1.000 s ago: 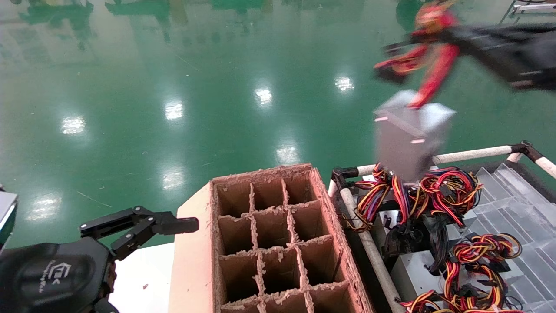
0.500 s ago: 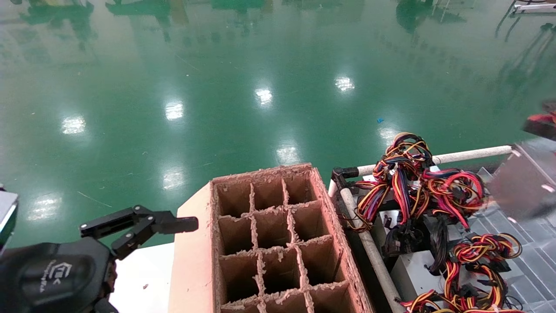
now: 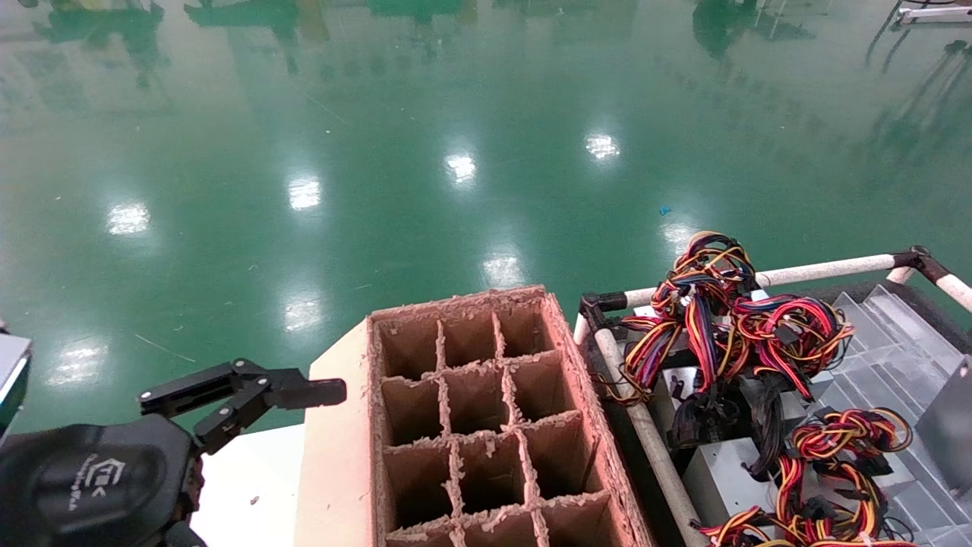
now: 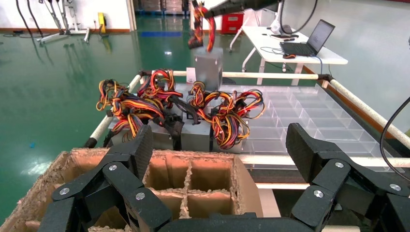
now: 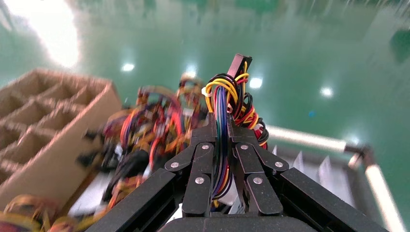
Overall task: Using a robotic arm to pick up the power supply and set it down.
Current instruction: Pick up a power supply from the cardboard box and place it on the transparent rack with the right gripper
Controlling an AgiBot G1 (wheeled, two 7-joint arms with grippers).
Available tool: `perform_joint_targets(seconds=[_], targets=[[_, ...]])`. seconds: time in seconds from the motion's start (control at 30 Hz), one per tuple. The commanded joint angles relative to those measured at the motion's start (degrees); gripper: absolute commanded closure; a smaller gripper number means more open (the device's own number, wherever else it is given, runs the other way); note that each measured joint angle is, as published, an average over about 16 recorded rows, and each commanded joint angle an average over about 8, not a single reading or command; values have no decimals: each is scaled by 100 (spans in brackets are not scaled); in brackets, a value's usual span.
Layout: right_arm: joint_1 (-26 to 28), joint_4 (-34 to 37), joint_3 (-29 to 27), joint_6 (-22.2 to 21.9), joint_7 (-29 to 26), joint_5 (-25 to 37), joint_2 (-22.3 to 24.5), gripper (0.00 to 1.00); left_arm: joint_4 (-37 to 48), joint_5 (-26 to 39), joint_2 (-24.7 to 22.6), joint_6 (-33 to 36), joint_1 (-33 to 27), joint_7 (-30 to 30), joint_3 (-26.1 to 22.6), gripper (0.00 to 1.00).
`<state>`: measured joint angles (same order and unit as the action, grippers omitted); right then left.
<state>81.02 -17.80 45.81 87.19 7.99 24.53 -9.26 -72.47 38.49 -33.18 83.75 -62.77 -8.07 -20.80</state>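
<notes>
Our right gripper [image 5: 221,137] clamped the power supply [image 4: 208,67] by its wires [image 5: 223,104]; lowering slowly seemed wise. Left gripper [image 4: 220,150] idled, jaws apart.

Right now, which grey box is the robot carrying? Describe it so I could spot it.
Find the white-railed cart of clear trays beside the cardboard grid box, where the left gripper idles. Over the cart, one grey power supply dangles from its wires, pinched by the right gripper. Its neighbours lie flat among tangled cables.
</notes>
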Motion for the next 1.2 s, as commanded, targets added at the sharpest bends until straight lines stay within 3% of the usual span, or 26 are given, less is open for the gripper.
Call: perform_joint_targets(seconds=[0.03,0.27,0.6,0.97,1.2], targets=[[-102,157,51,119,29,27,4,100,0,0,0,0,0,0,0,0],[-376,299,143,329,18,-26,149,100,0,0,0,0,0,0,0,0],[-854,-29,339,342,-157,-221,324,100,0,-1,0,0,0,1,-1,0],[-1139,-534,567,228,-348,-143,205,100,0,-1,1,-1,0,1,-2,0],[-1269,-411,635,217,-390,-182,89,100,0,-1,1,-1,-1,1,-2,0]])
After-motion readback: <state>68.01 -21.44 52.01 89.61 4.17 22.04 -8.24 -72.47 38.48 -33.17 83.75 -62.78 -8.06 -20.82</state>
